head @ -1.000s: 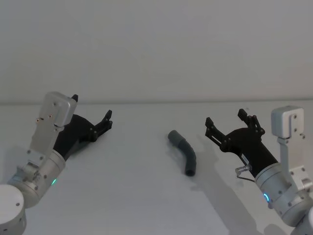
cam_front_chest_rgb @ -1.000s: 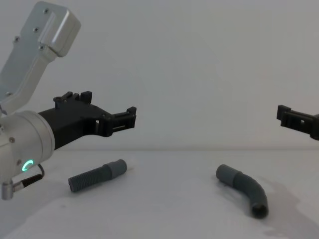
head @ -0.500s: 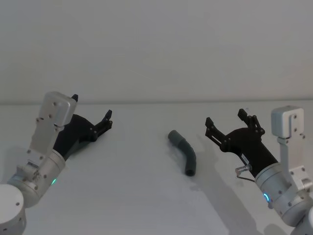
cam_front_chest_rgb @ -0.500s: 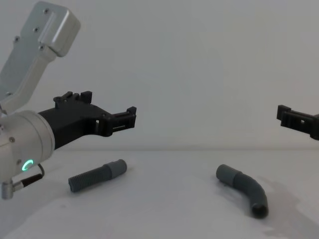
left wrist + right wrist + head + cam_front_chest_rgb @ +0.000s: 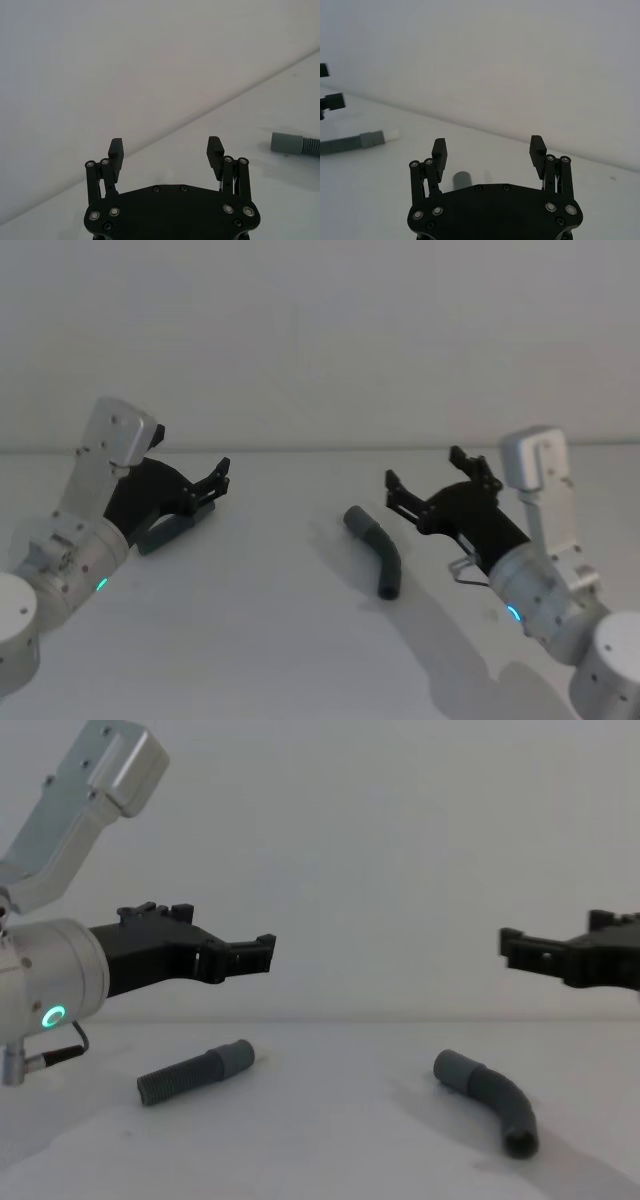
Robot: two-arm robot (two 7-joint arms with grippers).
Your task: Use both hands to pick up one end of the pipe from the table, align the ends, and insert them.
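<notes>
While both pieces lie flat on the table (image 5: 260,640), we hold our left gripper (image 5: 215,483) spread open and empty above the straight hose (image 5: 195,1072), whose cuff (image 5: 232,1057) points toward the middle. Our right gripper (image 5: 424,472), likewise open and empty, hangs just right of and above the bent hose (image 5: 378,548), which lies between the arms, nearer the right one.

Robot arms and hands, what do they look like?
The left hand and right hand are black, angular, with jointed fingers and silver screws. Each sits on a silver-grey cylindrical arm with a boxy bracket, a glowing light and a thin cable.
</notes>
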